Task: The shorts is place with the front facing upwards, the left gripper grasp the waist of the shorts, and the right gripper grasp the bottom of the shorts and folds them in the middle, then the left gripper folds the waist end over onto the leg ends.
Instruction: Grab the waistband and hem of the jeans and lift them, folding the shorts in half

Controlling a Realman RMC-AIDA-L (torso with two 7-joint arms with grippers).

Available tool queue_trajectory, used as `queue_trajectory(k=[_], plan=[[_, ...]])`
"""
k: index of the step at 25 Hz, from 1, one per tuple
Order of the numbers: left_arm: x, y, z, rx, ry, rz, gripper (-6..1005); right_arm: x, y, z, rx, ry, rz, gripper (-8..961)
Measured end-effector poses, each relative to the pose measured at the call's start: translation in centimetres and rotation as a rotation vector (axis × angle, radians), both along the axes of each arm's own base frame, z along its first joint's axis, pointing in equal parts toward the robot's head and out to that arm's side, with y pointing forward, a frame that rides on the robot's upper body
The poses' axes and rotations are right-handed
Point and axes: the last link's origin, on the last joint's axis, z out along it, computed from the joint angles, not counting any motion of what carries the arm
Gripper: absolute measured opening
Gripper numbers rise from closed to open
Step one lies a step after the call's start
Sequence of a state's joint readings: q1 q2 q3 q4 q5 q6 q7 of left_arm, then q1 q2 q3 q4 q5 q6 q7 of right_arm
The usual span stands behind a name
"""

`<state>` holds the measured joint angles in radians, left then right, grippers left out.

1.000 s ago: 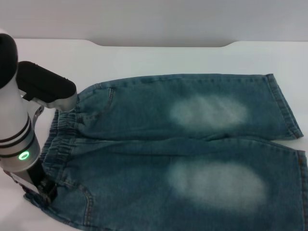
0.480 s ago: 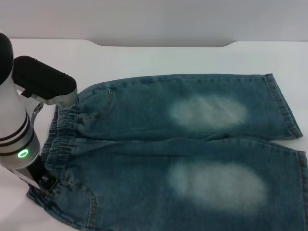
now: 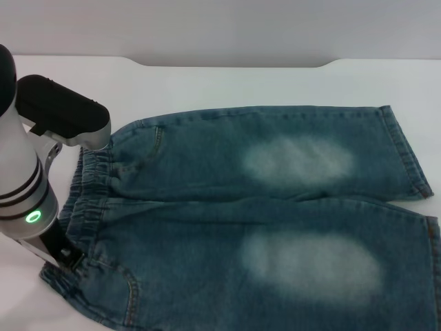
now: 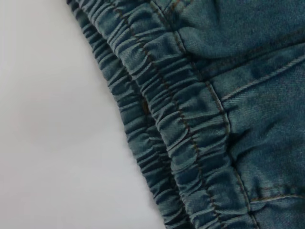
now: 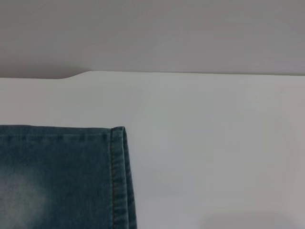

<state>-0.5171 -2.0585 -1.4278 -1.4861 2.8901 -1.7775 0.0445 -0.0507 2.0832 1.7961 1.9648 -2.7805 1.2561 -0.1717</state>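
The blue denim shorts (image 3: 275,221) lie flat on the white table, pale thigh patches facing up. The ruffled waist of the shorts (image 3: 86,200) is at the left and the leg ends (image 3: 406,152) at the right. My left gripper (image 3: 63,254) hangs below the green-lit arm, down at the near corner of the waist and touching the denim. The left wrist view looks closely at the gathered waistband (image 4: 162,124) and shows no fingers. In the right wrist view I see one corner of the bottom of the shorts (image 5: 119,176). The right gripper is out of view.
The white table (image 3: 207,83) runs behind the shorts to a grey back wall, its far edge notched. Bare tabletop (image 5: 214,143) lies beyond the leg hem on the right. The near leg runs off the frame's lower edge.
The left arm has shifted slightly up and back, and the near waist corner under it has moved a little. The rest of the shorts lies as before.
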Motion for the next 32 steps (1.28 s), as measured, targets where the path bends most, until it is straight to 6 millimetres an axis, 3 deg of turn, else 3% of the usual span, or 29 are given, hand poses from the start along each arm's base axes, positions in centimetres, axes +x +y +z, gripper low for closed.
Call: queue_trajectory(k=[6, 14, 26, 32], plan=[[0.9, -0.1, 0.5, 0.009, -0.009, -0.024, 30, -0.1, 0.0, -0.1, -0.003, 0.0, 0.002, 402], [2.0, -0.3, 0.8, 0.014, -0.014, -0.048, 30, -0.1, -0.1, -0.4, -0.02, 0.012, 0.0, 402], [2.5, -0.1, 0.8, 0.014, -0.015, -0.066, 30, -1.4, -1.9, -1.5, -0.186, 0.036, -0.039, 401], [2.8, 0.1, 0.7, 0.014, -0.016, -0.076, 31, -1.9, -2.9, -3.2, -0.301, 0.038, -0.055, 402]])
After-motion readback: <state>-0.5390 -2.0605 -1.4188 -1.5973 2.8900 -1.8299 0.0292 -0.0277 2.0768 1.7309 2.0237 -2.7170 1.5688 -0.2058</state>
